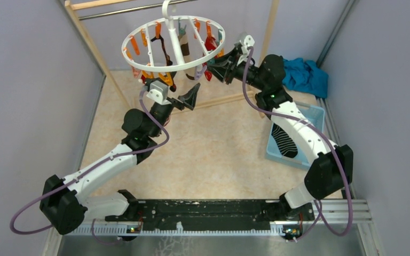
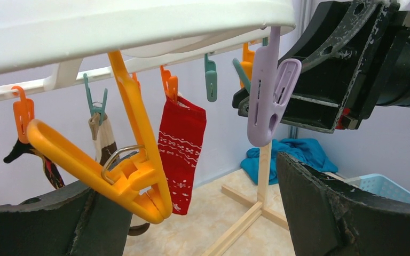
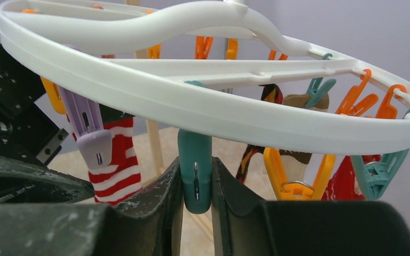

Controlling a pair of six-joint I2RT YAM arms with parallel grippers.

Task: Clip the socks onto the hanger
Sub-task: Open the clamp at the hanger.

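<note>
1. The left arm [image 1: 107,160] and right arm [image 1: 299,125] had white link shells joined by bulky black joint housings.
2. A lilac cable [image 1: 26,210] looped loosely along each arm from base to wrist.
3. A small white camera block [image 1: 157,90] sat on each wrist.
4. The left gripper [image 1: 188,100] and right gripper [image 1: 220,66] were black, with broad wedge-shaped fingers [image 2: 352,213] scuffed with pale flecks.
5. A tiny green light [image 1: 136,140] glowed on a dark joint of each arm.
6. Both bases were bolted to a black plate [image 1: 208,210] on a silver toothed rail.
</note>
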